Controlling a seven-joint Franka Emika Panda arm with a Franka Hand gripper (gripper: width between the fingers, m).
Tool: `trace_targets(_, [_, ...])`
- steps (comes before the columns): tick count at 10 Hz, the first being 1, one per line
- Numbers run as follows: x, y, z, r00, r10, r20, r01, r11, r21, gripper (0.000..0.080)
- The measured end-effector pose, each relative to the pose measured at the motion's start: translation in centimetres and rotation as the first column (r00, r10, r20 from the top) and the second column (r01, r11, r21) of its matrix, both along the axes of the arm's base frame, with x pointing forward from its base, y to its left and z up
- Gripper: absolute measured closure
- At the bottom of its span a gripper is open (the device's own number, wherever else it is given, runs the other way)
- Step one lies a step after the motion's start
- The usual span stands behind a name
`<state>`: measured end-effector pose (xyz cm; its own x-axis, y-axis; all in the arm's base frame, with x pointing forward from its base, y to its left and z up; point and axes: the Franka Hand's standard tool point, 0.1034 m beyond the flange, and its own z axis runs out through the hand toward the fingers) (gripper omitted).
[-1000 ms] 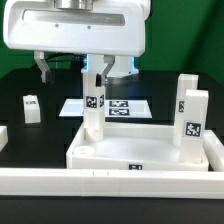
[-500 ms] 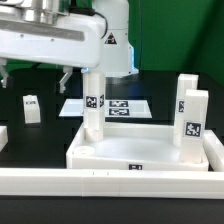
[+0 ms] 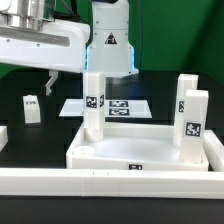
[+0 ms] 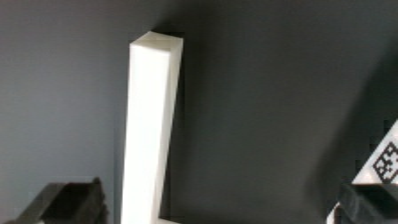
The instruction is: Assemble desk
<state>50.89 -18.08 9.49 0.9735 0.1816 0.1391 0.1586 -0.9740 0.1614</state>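
Gripper (image 3: 47, 80) hangs off the exterior view's left of the tabletop (image 3: 140, 152), higher than it & well apart. Its jaws are wide apart w/ nothing in them, and only one grey finger (image 3: 48, 83) shows there. The tabletop is a white rectangular tray w/ raised rim and a small tag on its front wall, lying flat on the black table (image 3: 40, 135). Three legs stand upright at it. One (image 3: 93, 100) is at its far corner on the exterior view's left, two (image 3: 191, 115) at the exterior view's right side, one behind the other. All are white blocks w/ b&w tags. A 4th leg (image 3: 31, 107) lies alone on the table to the exterior view's left of the tabletop, lower than the gripper & not touching it. The marker board (image 3: 120, 106) lies flat behind the tabletop, and a rail (image 3: 110, 185) runs along its front. In the wrist view a long white bar (image 4: 151, 130) lies on the table w/ a finger just beside it. A tagged white corner (image 4: 377, 165) shows at the frame edge; can't tell which part it is.
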Motion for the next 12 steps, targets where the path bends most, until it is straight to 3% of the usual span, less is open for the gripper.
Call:
trace_targets(1, [-0.9,-0.7,-0.3,0.999,0.033,-0.035,-0.032,0.999,0.007,0.0151])
trace_targets(2, [-1.4,-1.7,-0.4,0.993,0.110,-0.043,-0.111,0.994,-0.012,0.0151])
trace_targets(3, [-2.1,-2.1,-0.7,0.992,0.098,-0.073,-0.098,0.995,0.011,0.0151])
trace_targets(4, [-2.1,-1.2,-1.0,0.989,0.063,-0.132,-0.057,0.997,0.044,0.0151])
trace_targets(8, [-1.6,0.8,-1.6,0.938,0.056,-0.341,-0.032,0.997,0.075,0.0151])
trace_targets(9, [-1.5,0.8,-1.7,0.928,0.065,-0.366,-0.038,0.996,0.080,0.0151])
trace_targets(12, [-4.0,-0.5,-2.8,0.834,0.041,-0.550,0.011,0.996,0.091,0.0151])
